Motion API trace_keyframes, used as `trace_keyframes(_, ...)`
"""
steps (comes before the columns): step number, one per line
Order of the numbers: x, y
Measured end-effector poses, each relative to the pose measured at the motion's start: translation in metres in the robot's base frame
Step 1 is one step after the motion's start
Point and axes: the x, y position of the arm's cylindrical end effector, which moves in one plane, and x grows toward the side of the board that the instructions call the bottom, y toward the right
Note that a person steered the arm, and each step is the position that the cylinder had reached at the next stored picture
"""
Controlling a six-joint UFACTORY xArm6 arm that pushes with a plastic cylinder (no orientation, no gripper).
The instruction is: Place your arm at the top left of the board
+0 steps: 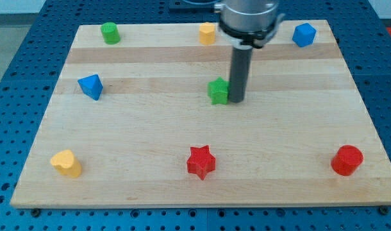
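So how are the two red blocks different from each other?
The red star block has pointy arms, while the red cylinder block is round and smooth. The red star block sits at the board's bottom middle; the red cylinder block sits near the bottom right corner. Both are red, in the bottom row, far from my tip.

A pale wooden board (150, 141) with lengthwise grain lies on a blue perforated table (16, 77). On the board: a green cylinder block (109, 32) at eleven o'clock, a yellow block (207, 33) at twelve, a blue block (304, 34) at one, a blue triangular block (91, 86) at ten, and a green star-like block (218, 90) near centre, with my tip (238, 100) just beside it at its three o'clock. A yellow heart-shaped block (66, 163) sits at eight, a red star block (201, 161) at six, a red cylinder block (347, 160) at four.
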Motion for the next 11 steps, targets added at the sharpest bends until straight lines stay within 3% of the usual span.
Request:
trace_keyframes(2, 0.026, -0.033)
trace_keyframes(6, 0.03, -0.266)
trace_keyframes(7, -0.002, -0.298)
trace_keyframes(11, -0.207, -0.327)
